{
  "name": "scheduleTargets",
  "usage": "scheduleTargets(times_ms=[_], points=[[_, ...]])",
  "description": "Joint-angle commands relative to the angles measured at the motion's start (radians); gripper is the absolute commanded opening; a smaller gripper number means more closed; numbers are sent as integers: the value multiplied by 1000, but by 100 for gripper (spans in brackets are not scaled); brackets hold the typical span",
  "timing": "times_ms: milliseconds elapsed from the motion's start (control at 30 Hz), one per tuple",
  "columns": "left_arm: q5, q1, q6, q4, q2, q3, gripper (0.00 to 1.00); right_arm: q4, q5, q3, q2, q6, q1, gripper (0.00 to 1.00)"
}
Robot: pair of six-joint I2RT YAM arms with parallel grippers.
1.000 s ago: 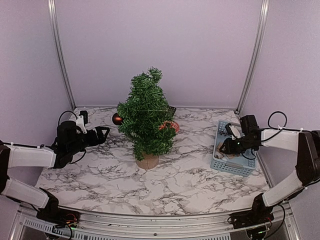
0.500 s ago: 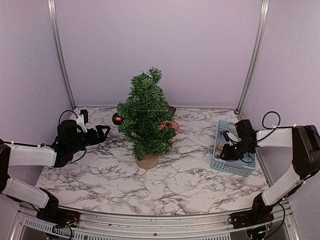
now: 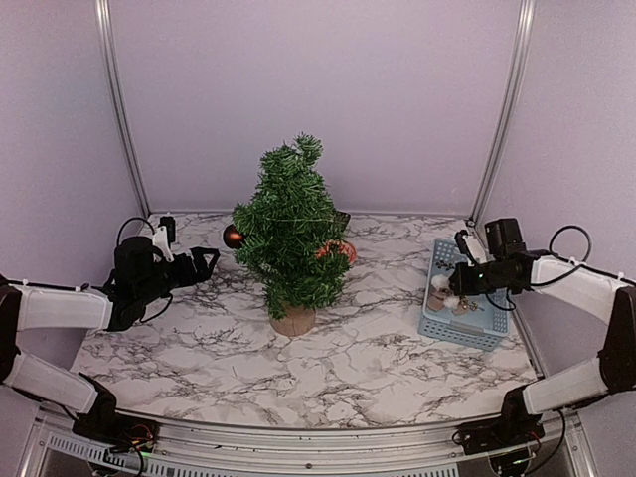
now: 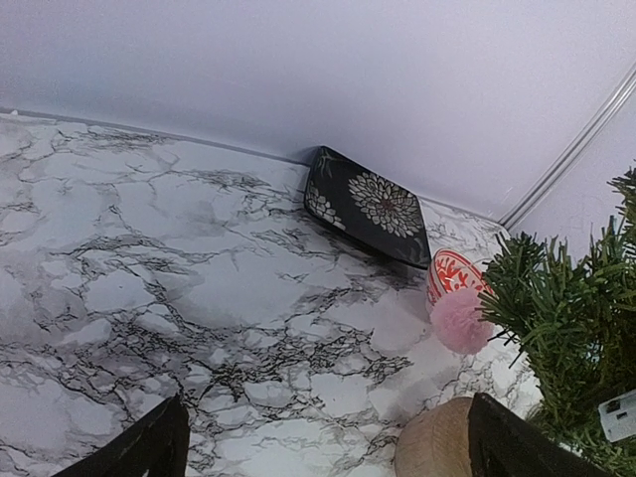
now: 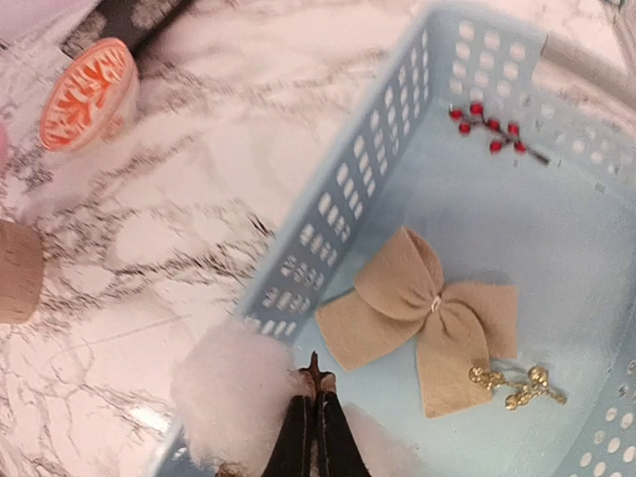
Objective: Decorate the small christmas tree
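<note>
Two grippers, two different states: my right gripper (image 5: 314,402) is clenched tight over the light-blue basket (image 5: 378,189) at the right edge of the table (image 3: 378,368). It seems to be pinching a white puff (image 5: 234,393) by its edge or thread, with the puff bunched against the basket's near wall. My left gripper (image 3: 204,263) hangs released, jaws wide, near the left edge and holding nothing. The small christmas tree (image 3: 288,229) stands upright in the middle of the table on its round wooden foot (image 3: 294,320), well apart from both of my grippers. It already carries a dark red ball (image 3: 233,236) on its left side and a pink pompom (image 4: 460,320) low among the needles. Left in the basket are a tan bow (image 5: 427,313), a red berry sprig (image 5: 492,127) and some gold beads (image 5: 512,386). I judge the step in hand to be fetching the next ornament. The next move calls for lifting the puff clear of the basket wall without snagging it, carrying it across to the tree, and pressing it onto a bare branch on the right side before I let go.
</note>
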Motion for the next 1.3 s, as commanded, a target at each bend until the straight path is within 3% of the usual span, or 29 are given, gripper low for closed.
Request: scheduleTargets(times_ms=[0,133,267,467,667,867,1267], points=[[16,2,-6,-9,0,26,99,25,-61,55,-145,-31,27,0],[9,2,-17,-8,-8,23,99,68,-115,45,-264,-54,101,0],[-3,1,-27,-9,-13,21,99,176,-88,-3,-372,-57,303,0],[-9,-1,-46,-9,-20,13,99,278,147,-43,-421,-165,662,0],[-21,-7,-39,-8,-38,-1,99,332,408,43,-290,-335,934,0],[-23,-10,-30,-9,-52,-5,99,422,476,161,-128,-481,1044,0],[-29,-9,-15,-9,-68,-14,99,524,503,263,76,-657,1060,0]])
